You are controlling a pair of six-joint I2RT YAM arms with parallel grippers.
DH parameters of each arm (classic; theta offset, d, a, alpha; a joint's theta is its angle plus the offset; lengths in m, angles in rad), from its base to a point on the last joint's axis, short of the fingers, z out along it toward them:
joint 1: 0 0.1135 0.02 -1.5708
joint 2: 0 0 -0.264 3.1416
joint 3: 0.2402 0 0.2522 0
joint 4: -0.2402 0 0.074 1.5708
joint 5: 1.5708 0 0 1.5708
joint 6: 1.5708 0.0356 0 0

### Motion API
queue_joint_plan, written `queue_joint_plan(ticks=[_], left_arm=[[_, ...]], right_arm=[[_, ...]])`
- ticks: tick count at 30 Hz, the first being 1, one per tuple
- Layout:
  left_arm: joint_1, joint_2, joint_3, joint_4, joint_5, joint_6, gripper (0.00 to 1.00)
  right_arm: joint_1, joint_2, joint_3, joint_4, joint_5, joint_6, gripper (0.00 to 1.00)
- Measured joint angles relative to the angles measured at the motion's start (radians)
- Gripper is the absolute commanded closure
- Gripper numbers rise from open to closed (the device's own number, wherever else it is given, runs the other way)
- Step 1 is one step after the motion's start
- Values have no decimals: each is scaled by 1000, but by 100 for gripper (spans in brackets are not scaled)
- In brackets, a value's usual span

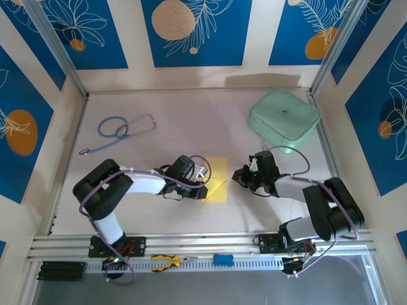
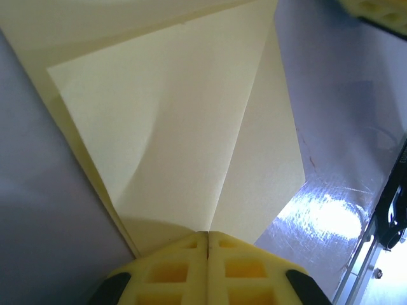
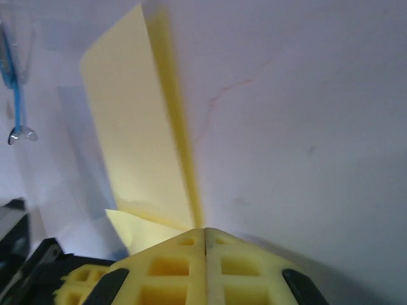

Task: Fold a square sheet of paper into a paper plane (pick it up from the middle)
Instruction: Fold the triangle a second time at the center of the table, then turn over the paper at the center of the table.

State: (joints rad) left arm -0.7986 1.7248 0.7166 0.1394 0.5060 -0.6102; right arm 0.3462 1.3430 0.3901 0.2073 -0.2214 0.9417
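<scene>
The sheet lies flat on the pale surface, between the two arms and well apart from the mint-green case. It is no longer a plain square. From above it reads as an upright oblong with a slanted line across its lower part, so I judge the folding to be in its early stage, with one flap turned over and no dart shape yet.

The left pincer sits at the sheet's lower left. In its wrist view the left pincer has its yellow foam tips pressed together right where the paper's edges meet in a point. A sharp crease runs up and away from the tips across the paper. I cannot tell whether a layer is caught between the tips or whether they merely bear down on it.

The right pincer is also closed, holding nothing I can make out. In its wrist view the right pincer points at the near end of the paper, where one layer stands slightly proud of the other.

The next move probably calls for flattening that crease firmly, then turning over the opposite corner to match.

The paper is thin, matt and pale yellow, soft enough to bow. The surface is smooth with a slight sheen. A stethoscope lies at far left.
</scene>
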Motion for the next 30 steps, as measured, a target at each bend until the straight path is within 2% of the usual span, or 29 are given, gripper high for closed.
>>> queue_joint_plan(ticks=[3,5,8,11,19,30], left_arm=[[0,-10,0,-17,-1,-14,100],[0,-28,0,-47,-2,-30,95],[0,-82,-1,-80,-11,-52,86],[0,-142,27,-132,-35,-44,82],[10,-104,169,-191,-49,24,85],[32,18,212,-276,-69,108,94]], right_arm=[[42,-119,2,-47,17,-7,98],[79,-167,2,-84,25,-7,96],[145,-203,2,-151,44,10,86],[212,-222,-4,-195,68,49,77],[366,-198,-13,-262,134,156,71],[450,-111,14,-300,215,276,65]])
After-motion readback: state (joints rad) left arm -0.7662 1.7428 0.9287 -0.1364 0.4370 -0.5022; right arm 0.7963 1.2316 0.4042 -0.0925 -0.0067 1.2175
